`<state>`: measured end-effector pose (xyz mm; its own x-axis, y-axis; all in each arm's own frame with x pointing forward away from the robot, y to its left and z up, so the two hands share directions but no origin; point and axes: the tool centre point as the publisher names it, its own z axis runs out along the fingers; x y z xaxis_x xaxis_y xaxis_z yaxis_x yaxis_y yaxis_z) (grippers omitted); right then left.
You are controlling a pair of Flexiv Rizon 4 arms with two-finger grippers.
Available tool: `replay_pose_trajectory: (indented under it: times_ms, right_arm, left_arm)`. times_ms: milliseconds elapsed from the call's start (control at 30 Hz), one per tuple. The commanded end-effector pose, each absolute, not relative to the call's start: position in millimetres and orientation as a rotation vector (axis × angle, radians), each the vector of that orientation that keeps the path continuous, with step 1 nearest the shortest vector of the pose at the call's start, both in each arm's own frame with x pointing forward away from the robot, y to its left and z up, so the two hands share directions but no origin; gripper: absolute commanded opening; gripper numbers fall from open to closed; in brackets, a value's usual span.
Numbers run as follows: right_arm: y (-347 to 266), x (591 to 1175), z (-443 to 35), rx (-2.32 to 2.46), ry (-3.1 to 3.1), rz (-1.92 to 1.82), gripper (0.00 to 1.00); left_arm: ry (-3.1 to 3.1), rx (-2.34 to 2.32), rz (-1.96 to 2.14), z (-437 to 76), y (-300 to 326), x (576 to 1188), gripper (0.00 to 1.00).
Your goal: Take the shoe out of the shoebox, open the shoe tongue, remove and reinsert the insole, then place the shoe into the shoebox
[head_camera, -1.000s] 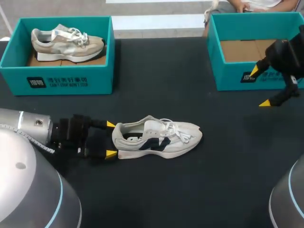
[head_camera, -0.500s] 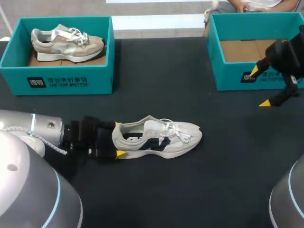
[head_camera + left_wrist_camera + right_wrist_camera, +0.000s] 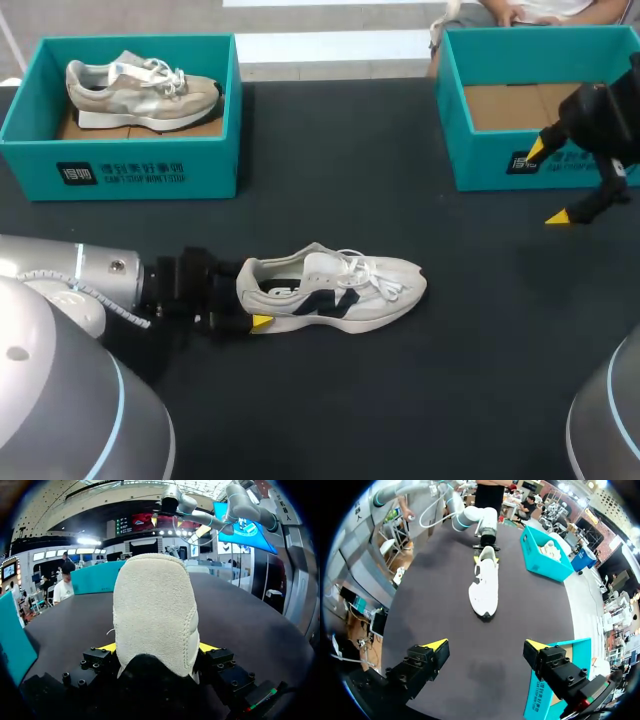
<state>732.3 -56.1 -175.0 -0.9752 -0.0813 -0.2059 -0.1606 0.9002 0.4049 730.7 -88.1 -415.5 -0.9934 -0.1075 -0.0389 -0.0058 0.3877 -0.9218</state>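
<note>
A white shoe (image 3: 335, 290) with dark side marks lies on its sole on the black table, toe pointing right. My left gripper (image 3: 252, 293) is at its heel, one finger on each side. In the left wrist view the heel (image 3: 155, 610) fills the space between the yellow fingertips (image 3: 207, 646), and both press against it. My right gripper (image 3: 547, 182) hangs open in the air in front of the empty teal shoebox (image 3: 450, 120) at the back right. The right wrist view looks down on the shoe (image 3: 485, 582) well ahead of that gripper (image 3: 485, 645).
A second teal shoebox (image 3: 120, 175) at the back left holds a beige shoe (image 3: 140, 90). The black table (image 3: 400, 400) stretches bare in front of the white shoe and between the two boxes.
My left gripper slid right until its fingers straddled the heel, then narrowed onto it. The shoe and the right arm kept still.
</note>
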Motion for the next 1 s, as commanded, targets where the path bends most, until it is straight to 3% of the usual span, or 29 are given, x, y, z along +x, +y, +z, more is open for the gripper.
replay_pose_trajectory:
  times_ms: [33, 467, 867, 1000]
  right_arm:
    - [-55, 734, -175, -0.185, 2.885, 0.633, 1.00]
    - [-55, 734, -175, -0.185, 2.885, 0.633, 1.00]
    - [15, 748, -188, 0.928, 2.678, 0.426, 1.00]
    - [31, 751, -190, 0.906, 2.693, 0.427, 1.00]
  left_arm:
    - [2.545, -0.097, -1.682, -417, -92, 730, 0.00]
    - [2.559, -0.080, -1.685, -414, -94, 731, 0.00]
    - [2.559, -0.080, -1.685, -414, -94, 731, 0.00]
    - [2.559, -0.080, -1.685, -414, -94, 731, 0.00]
